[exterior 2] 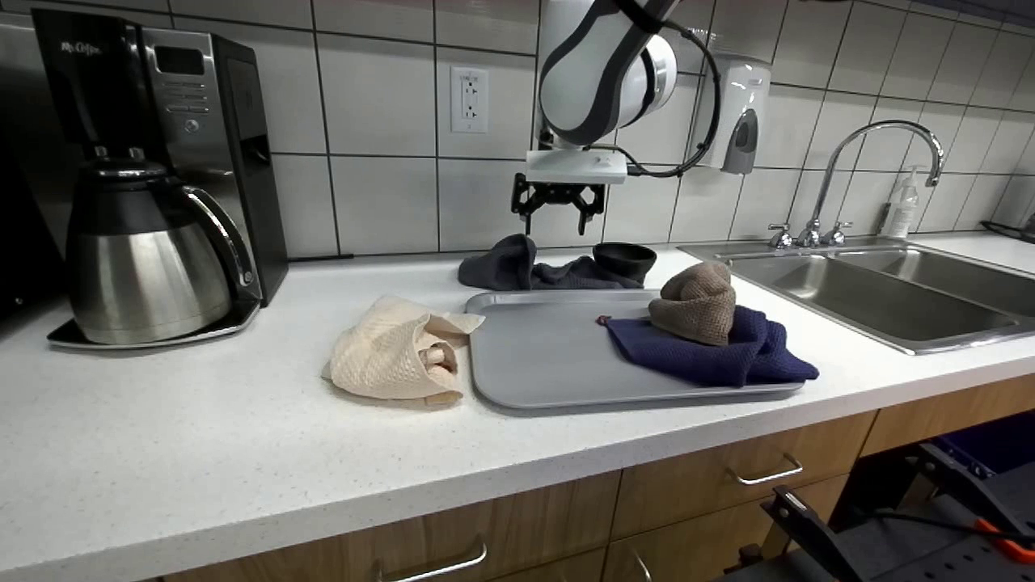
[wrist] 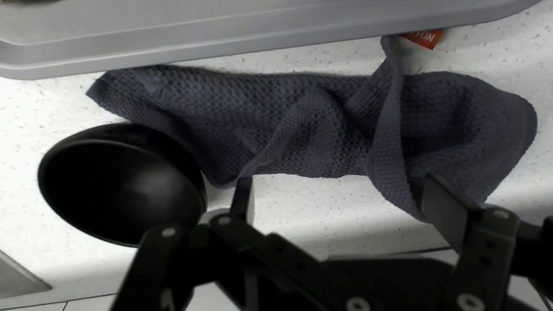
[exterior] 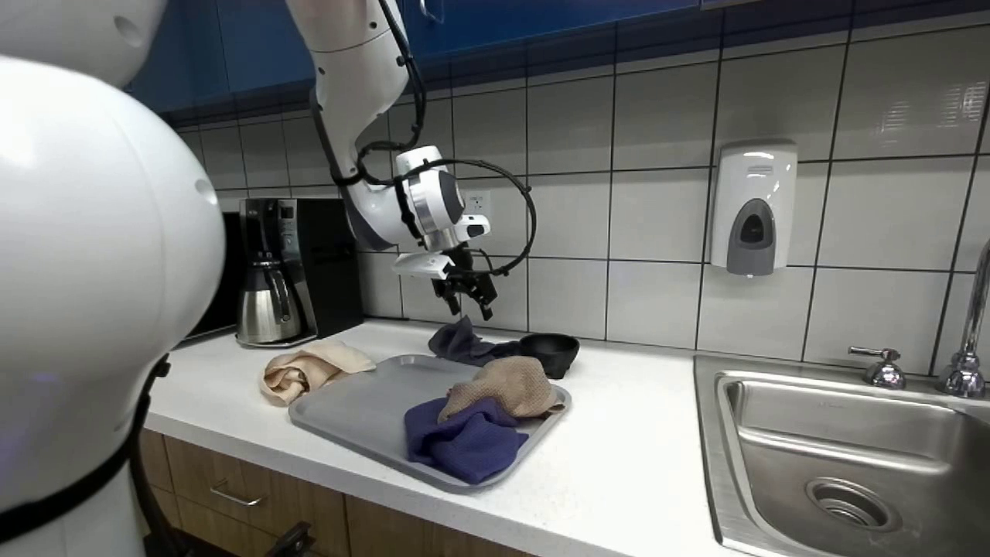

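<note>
My gripper (wrist: 339,188) stands open with nothing between its fingers, above the counter by the tiled wall. Nearest below it lies a rumpled dark grey-blue cloth (wrist: 302,125), which has a raised fold and a red tag (wrist: 425,39). In both exterior views the gripper (exterior 2: 555,230) hangs apart from that cloth (exterior 2: 505,267). A black bowl (wrist: 121,190) sits beside the cloth's end. In front lies a grey tray (exterior 2: 542,347) bearing a purple-blue cloth (exterior 2: 695,356) and a bunched brown cloth (exterior 2: 699,303) on top of it. A cream cloth (exterior 2: 388,356) lies at the tray's side.
A coffee maker with a steel carafe (exterior 2: 149,267) stands on the counter beyond the cream cloth. At the opposite end is a steel sink (exterior: 835,456) with a faucet (exterior 2: 825,186). A soap dispenser (exterior: 754,209) is mounted on the wall; blue cabinets (exterior: 526,27) hang overhead.
</note>
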Robot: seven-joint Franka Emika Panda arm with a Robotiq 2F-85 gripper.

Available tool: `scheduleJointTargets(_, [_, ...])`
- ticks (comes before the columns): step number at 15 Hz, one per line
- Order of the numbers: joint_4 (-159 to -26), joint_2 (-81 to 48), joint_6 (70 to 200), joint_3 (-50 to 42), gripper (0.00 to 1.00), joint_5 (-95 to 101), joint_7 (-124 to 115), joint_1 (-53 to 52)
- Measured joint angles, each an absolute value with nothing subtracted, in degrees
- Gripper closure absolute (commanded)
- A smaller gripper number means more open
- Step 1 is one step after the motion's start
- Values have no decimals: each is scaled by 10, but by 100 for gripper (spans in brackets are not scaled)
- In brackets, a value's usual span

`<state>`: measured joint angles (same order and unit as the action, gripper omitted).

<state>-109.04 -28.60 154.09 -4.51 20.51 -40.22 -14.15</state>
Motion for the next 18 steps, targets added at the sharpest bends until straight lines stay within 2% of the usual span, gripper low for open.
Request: scheduleJointTargets(18, [-977,-412,1550,-82,0,187,-402,-188])
